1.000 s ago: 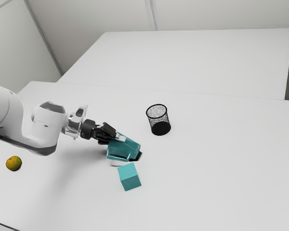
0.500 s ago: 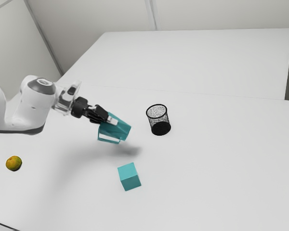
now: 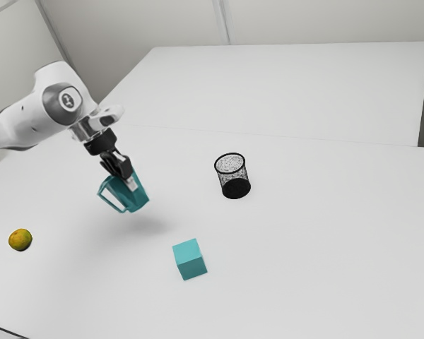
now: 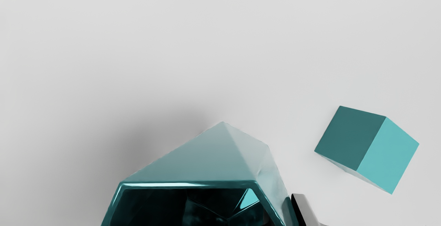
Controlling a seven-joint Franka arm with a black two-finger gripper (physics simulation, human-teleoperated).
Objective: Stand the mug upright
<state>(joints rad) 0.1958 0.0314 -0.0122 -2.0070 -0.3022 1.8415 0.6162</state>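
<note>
- While the mug [image 3: 132,193] hangs clenched in the jaws above the surface [image 3: 304,233], at the exterior view's left, the task looks well along but unfinished; the hold and the clearance are there, the upright stand is not.
- One fingertip [image 4: 305,208] lies against the mug's outer wall, close by the rim [image 4: 187,184]; where the other one bears I cannot tell for sure; the shadow [image 3: 145,225] on the surface lies apart from the base, so I take the mug to be clear of it.
- What seems left: take out the remaining lean, lower the mug until its base sits flat, then let go; set down at this slant, it could rock or tip over.
- The mouth faces up toward the hand, leaning to the exterior view's left; the base points down and to the right; the long axis thus runs aslant, steeper than flat, short of vertical; the handle [image 3: 110,198] juts to the left.
- The teal cube [image 3: 190,260] sits nearer and to the right; the mesh bin [image 3: 232,176] stands farther right; the orange fruit [image 3: 20,239] rests at the near left.
</note>
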